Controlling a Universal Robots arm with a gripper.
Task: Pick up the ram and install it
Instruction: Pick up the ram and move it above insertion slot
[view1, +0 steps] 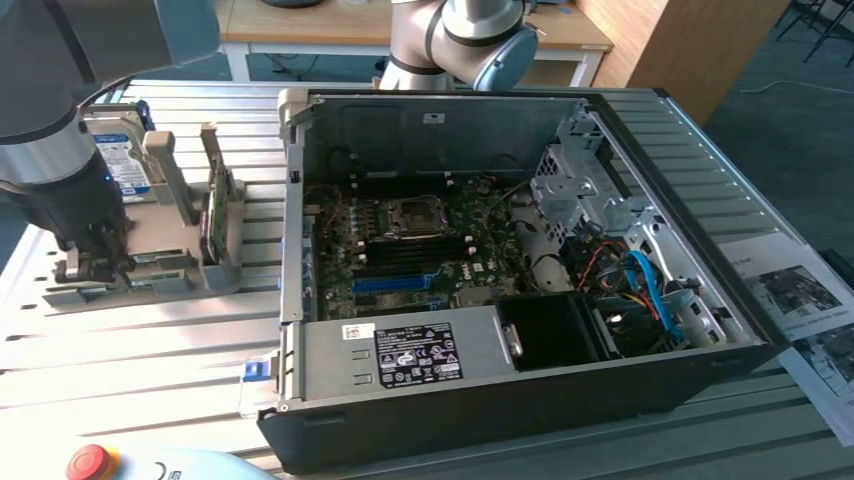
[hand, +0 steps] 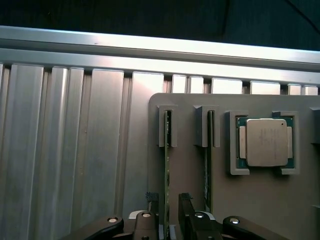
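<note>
My end effector (hand: 168, 199) stands released astride the ram (hand: 166, 160); I should stay centred and close squarely on both faces.

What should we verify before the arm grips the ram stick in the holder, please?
1. Jaws open: ok.
2. ram standing edge-on between the jaws: ok.
3. Ram seated upright in the grey holder: ok.
4. Second stick apart from the jaws: ok.
5. Computer case open, memory slots exposed: ok.
6. Slot latches open: cannot tell.
</note>
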